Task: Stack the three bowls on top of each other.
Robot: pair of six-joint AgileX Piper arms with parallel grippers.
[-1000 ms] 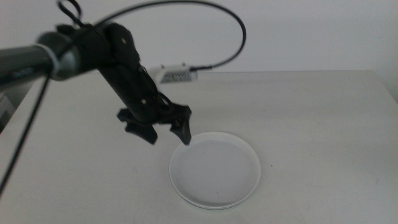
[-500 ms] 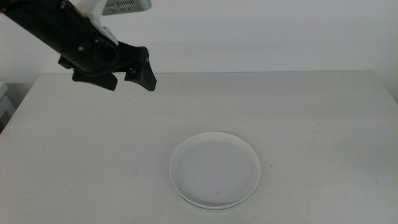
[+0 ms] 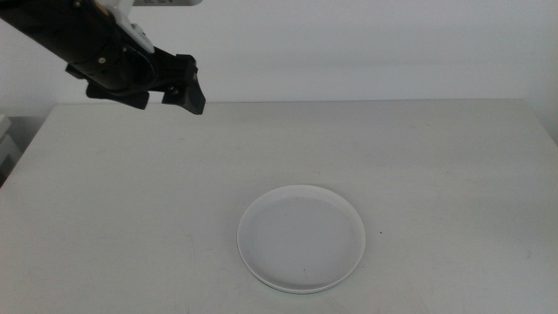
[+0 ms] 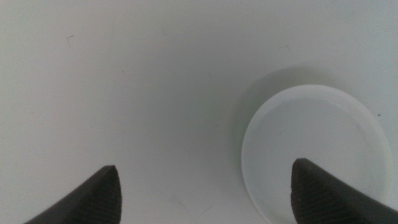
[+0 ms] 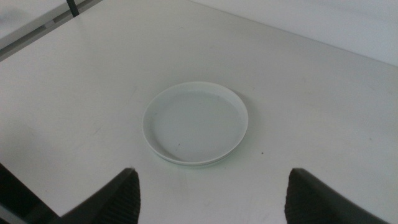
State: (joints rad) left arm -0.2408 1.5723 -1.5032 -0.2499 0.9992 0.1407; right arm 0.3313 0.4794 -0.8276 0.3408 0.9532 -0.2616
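Note:
A white bowl (image 3: 301, 235) sits low on the table, right of centre in the middle view, and a thin second rim peeks out under its near edge. What lies beneath it is hidden. My left gripper (image 3: 168, 103) hangs high at the far left, well away from the bowl, open and empty. In the left wrist view the bowl (image 4: 311, 137) lies far below the left gripper (image 4: 204, 171). The right gripper (image 5: 211, 174) is out of the middle view. It is open and empty, with the bowl (image 5: 196, 121) on the table beyond it.
The white table (image 3: 453, 157) spreads around the bowl on all sides. A pale wall rises behind its far edge. A dark strip (image 5: 37, 25) runs along the table's side in the right wrist view.
My left gripper has lifted off the white bowl's far-left rim and swung up and to the far left. The bowl has stayed put.

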